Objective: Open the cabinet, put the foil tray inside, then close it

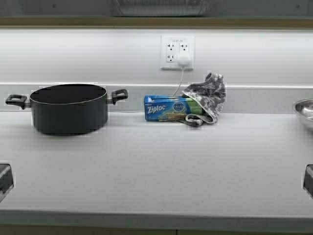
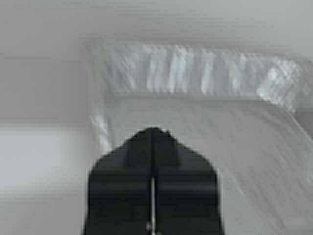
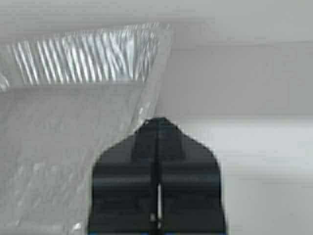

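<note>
one pot, one foil tray, one bowl

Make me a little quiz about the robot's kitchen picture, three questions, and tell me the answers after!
1. True or false: the black pot stands left of the Ziploc box.
2. What shiny thing are both grippers in front of?
A) a steel bowl
B) the foil tray
C) a spoon
3. What leans against the Ziploc box?

Key:
1. True.
2. B: the left gripper and the right gripper are each shut on nothing in front of it.
3. The grey patterned cloth.
</note>
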